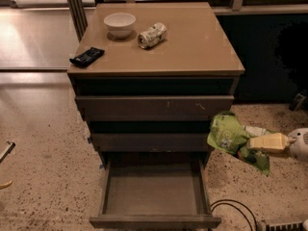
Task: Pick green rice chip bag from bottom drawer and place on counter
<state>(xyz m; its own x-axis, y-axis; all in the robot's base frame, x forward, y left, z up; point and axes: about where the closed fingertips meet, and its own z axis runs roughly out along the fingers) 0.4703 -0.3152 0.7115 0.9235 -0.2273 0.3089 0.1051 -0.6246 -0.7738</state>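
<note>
The green rice chip bag point(230, 134) is crumpled and held in the air to the right of the cabinet, at the height of the middle drawer. My gripper point(254, 137) comes in from the right edge and is shut on the bag. The bottom drawer point(153, 219) is pulled open toward the camera and its inside shows nothing. The counter point(192, 47) is the tan top of the cabinet, above and left of the bag.
On the counter stand a white bowl point(120, 23), a crushed whitish can point(152, 35) and a flat black packet point(87, 56) at its left edge. A black cable point(231, 208) lies on the speckled floor at the lower right.
</note>
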